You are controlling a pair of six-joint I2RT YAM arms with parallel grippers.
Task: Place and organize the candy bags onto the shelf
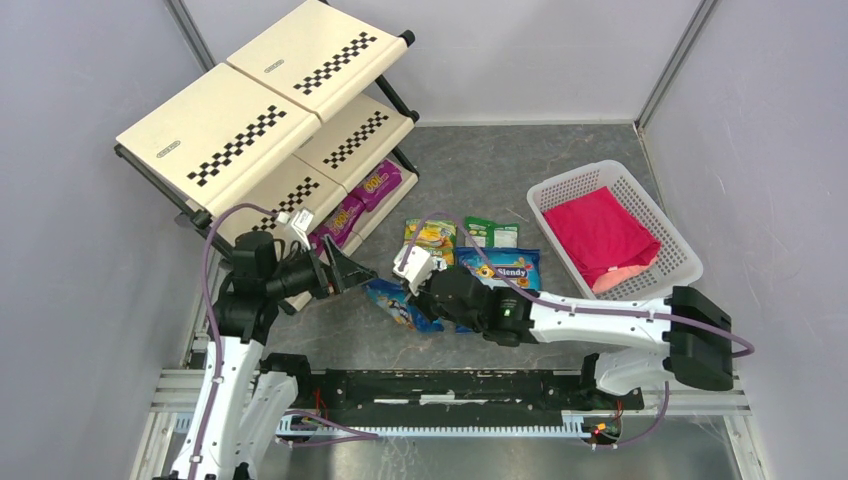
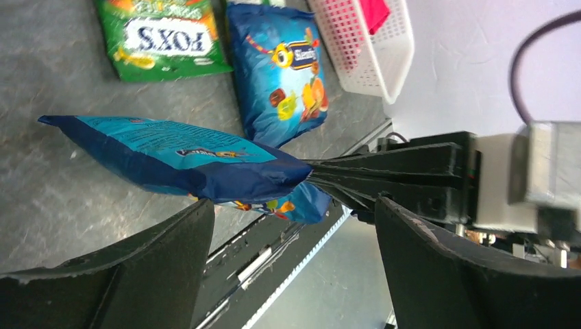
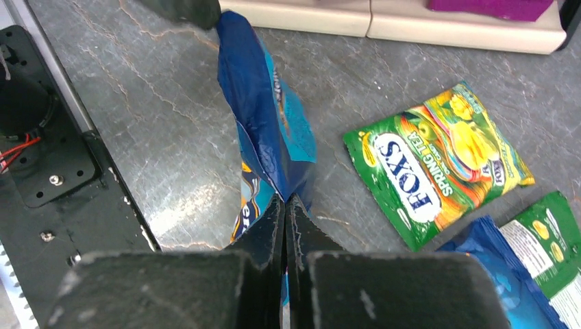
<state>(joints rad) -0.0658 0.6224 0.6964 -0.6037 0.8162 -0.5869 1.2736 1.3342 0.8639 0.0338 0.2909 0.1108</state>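
Grips one blue candy bag point(image 3: 264, 110) by its near end in the right gripper point(image 3: 284, 202), jaws clenched tight on it, pouch turned on edge over the table point(image 1: 480, 160). Holds the left gripper point(image 2: 293, 205) spread wide and empty, just beside the pouch's far end. Shows two purple bags point(image 1: 378, 185) on the lowest tier of the shelf point(image 1: 230, 135) (green Fox's bag point(image 3: 435, 164) and blue Slendy bag point(image 1: 500, 268) flat on the table).

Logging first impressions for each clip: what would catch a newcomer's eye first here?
The right gripper holds a blue candy bag up by its edge, facing the open left gripper. Behind, at left, the checkered shelf has purple bags on its lowest tier; a bright pink-red cloth lies in the white basket at right.
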